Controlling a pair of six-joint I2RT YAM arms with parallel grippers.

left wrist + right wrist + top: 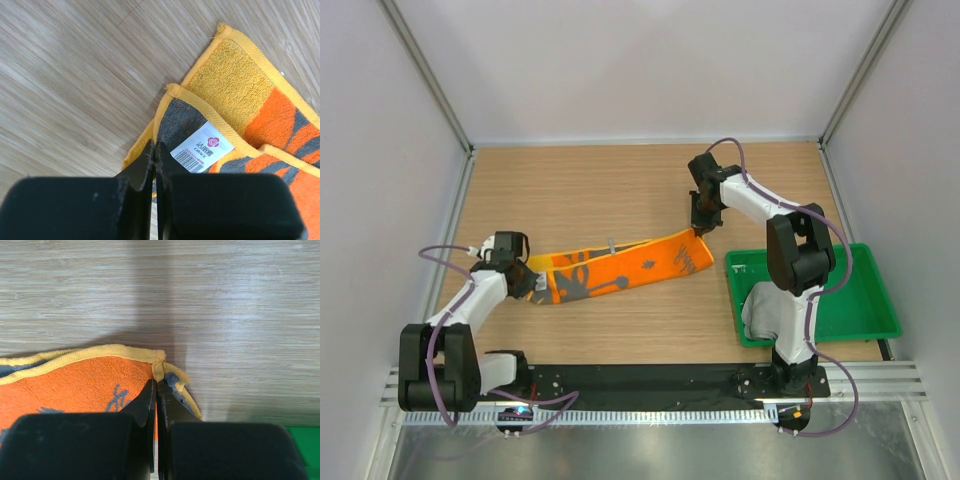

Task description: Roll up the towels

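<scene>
- The left arm reaches low, elbow bent, and its left fingers (pixel 144 169) are pinched shut on the left end of the orange towel (pixel 620 268), beside its label (pixel 202 147).
- The right arm stretches far forward. The right fingers (pixel 146 402) are clamped on the towel's right corner.
- The towel spans between them over the table (pixel 590 190).
- The light grey towel (pixel 758 312) sits in the green tray (pixel 865 325).
</scene>
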